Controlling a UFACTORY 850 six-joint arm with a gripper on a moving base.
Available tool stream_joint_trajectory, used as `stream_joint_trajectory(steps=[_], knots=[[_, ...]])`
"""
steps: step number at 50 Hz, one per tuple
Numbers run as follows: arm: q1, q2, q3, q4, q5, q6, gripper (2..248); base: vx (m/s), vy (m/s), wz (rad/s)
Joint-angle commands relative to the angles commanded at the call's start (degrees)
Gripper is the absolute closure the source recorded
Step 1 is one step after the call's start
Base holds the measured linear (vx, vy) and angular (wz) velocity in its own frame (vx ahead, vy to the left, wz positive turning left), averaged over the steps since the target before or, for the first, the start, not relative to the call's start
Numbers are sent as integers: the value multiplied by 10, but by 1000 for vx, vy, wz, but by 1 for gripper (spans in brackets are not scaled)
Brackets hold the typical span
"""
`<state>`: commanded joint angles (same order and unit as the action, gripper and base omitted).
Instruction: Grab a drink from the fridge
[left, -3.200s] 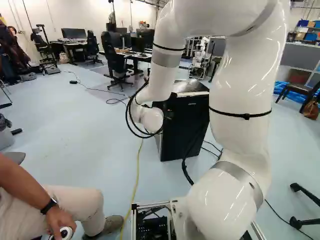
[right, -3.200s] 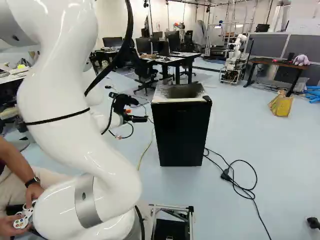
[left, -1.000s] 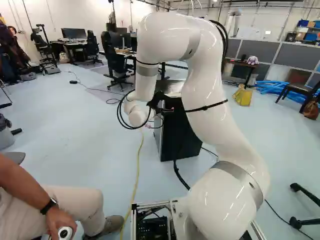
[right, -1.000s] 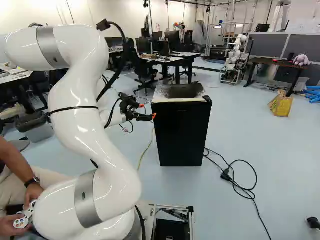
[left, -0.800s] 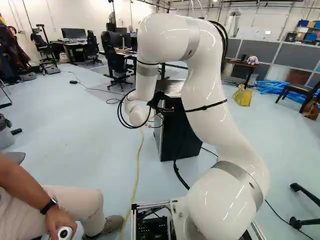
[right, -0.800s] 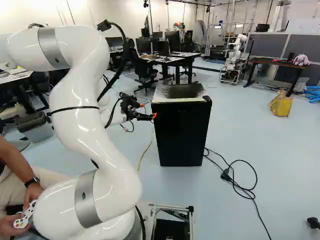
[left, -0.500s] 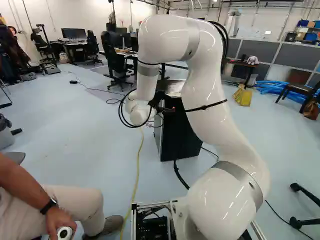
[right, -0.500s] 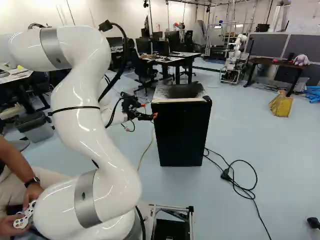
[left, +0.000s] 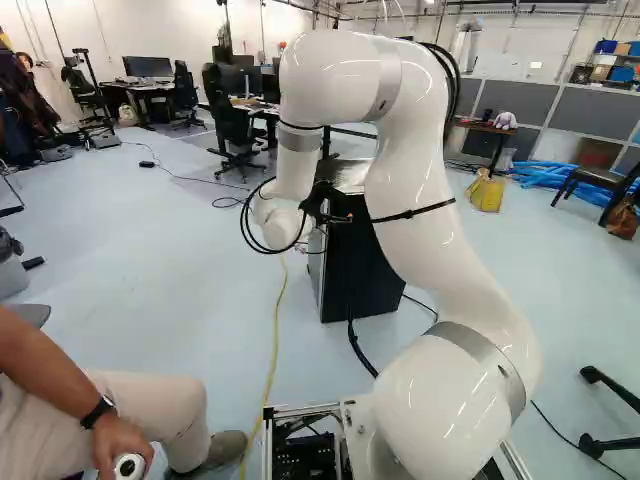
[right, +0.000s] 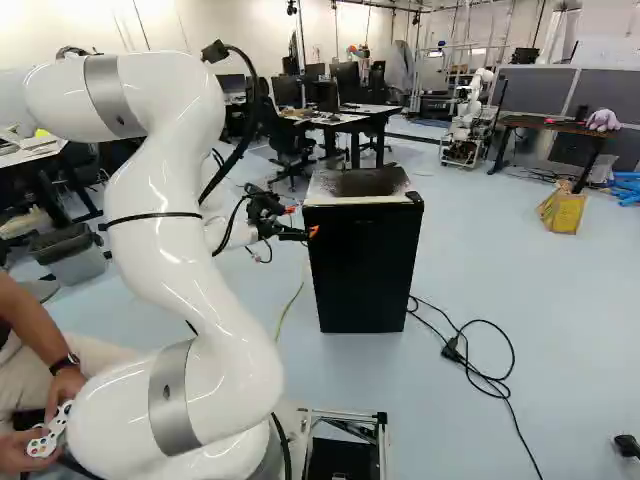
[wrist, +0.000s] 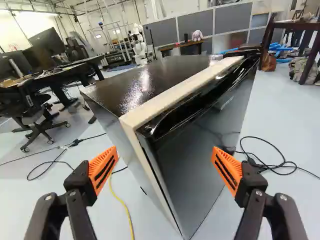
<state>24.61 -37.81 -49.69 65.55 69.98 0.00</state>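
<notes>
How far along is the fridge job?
Done: the open hand is up close to the fridge, nothing in its grip. Under way: apparently lining up with the edge of the door. Left: the door looks shut and no drink shows, so opening and grabbing both remain.

Base views share the fridge from the front, wrist view closer.

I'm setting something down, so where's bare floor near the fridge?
Right base view: floor between the fridge, yellow bag and black cable. Left base view: floor between yellow cable and grey bin. Crowded: the fridge's corner ahead of the gripper.
</notes>
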Motion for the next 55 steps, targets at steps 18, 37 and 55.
stream_joint_trajectory(steps=[18, 37, 55], knots=[[-8, 0, 0, 0, 0, 0, 3, 0, 0, 0], [-16, 0, 0, 0, 0, 0, 3, 0, 0, 0], [-21, 2, 3, 0, 0, 0, 3, 0, 0, 0]])
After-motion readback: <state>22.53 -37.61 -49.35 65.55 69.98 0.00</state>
